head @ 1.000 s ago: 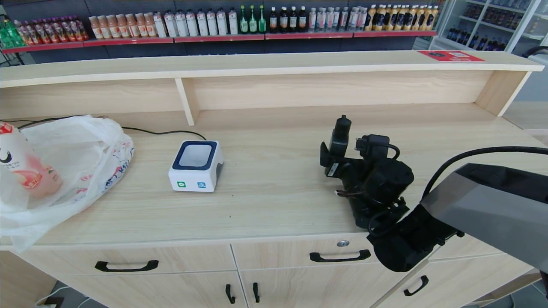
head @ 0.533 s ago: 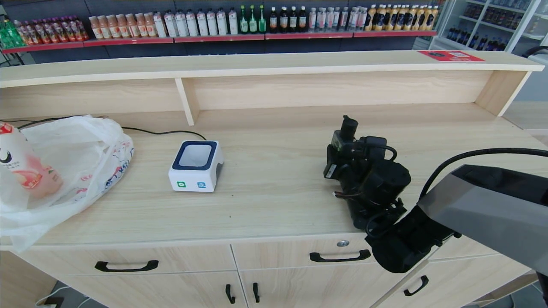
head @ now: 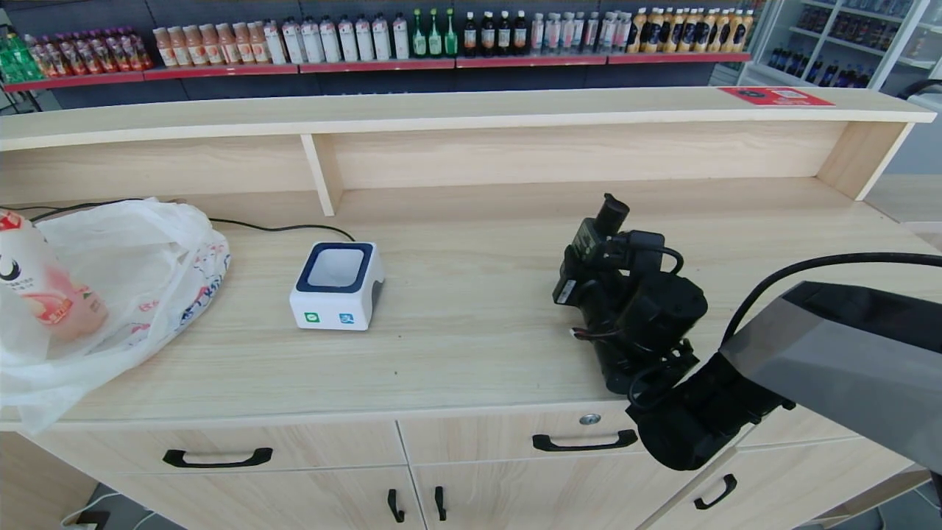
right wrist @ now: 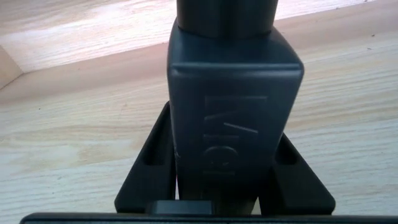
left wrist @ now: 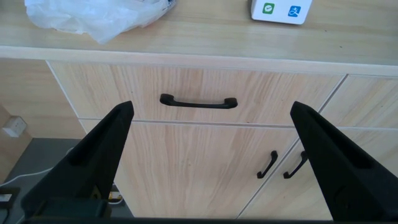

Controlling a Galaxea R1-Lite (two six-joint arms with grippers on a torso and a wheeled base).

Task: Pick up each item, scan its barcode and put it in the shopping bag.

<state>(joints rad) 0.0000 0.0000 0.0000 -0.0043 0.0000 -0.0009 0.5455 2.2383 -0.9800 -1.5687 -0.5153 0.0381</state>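
A dark, square-sided bottle [head: 610,213] with a round cap is held over the right half of the wooden counter [head: 471,346], tilted to the right. My right gripper [head: 589,254] is shut on it; in the right wrist view the bottle [right wrist: 233,93] stands between the two fingers [right wrist: 147,169] of the gripper [right wrist: 224,177]. The white scanner [head: 337,283] with a dark-framed window sits mid-counter. A white shopping bag [head: 147,258] lies at the left with a pink drink bottle [head: 44,287] inside. My left gripper [left wrist: 211,111] hangs open below the counter edge, facing a drawer.
A black cable [head: 280,227] runs from the scanner along the counter's back. A raised shelf [head: 441,110] borders the far side. Drawer and door handles [left wrist: 198,101] line the cabinet front. Shelves of drinks [head: 441,37] stand behind.
My right gripper has turned the dark bottle, so its cap now leans to the right and sits a little farther right. The bag and the scanner have not moved.
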